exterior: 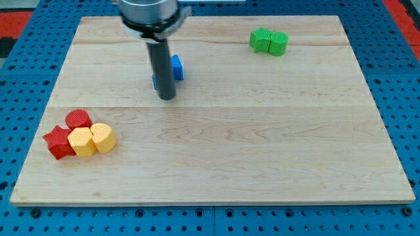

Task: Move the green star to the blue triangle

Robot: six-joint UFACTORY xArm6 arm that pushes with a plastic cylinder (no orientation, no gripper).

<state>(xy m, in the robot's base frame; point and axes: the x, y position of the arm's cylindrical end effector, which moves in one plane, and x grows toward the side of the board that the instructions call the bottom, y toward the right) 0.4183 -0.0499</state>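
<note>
The green star lies near the view's top right, touching a green round block on its right. The blue triangle lies at the upper middle-left, partly hidden behind my rod. My tip rests on the board just below and left of the blue triangle, far to the left of the green star.
The wooden board sits on a blue pegboard. At the view's lower left is a cluster: a red round block, a red star, a yellow block and a second yellow block.
</note>
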